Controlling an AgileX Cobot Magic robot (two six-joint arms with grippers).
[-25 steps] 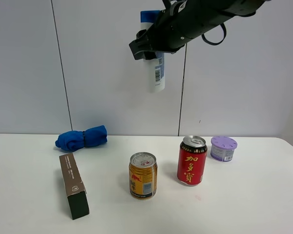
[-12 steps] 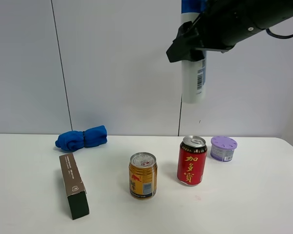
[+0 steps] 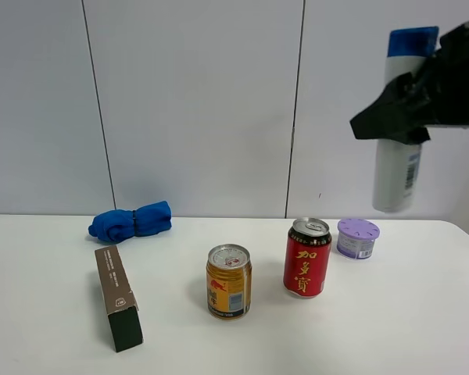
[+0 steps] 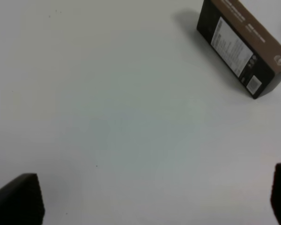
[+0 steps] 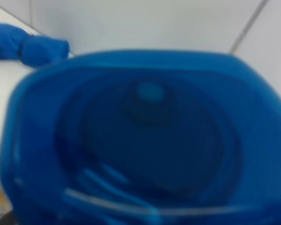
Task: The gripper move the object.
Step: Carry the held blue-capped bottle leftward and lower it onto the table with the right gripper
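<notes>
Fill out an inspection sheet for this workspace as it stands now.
Surface: white table, no spills seen.
Job's things: bottle held in the air, blue cap up, above and right of the purple tub.
Clutter: gold can, red can, blue cloth roll, brown box lying down; all apart.
Grippers: right pincer shut on the bottle; left pincer open, empty, over bare table near the brown box.
Cables: nothing seen.
Surroundings: white panelled wall behind the table.

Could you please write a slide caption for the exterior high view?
Right end effector holds a blue-capped white bottle upright, high over the white table.
</notes>
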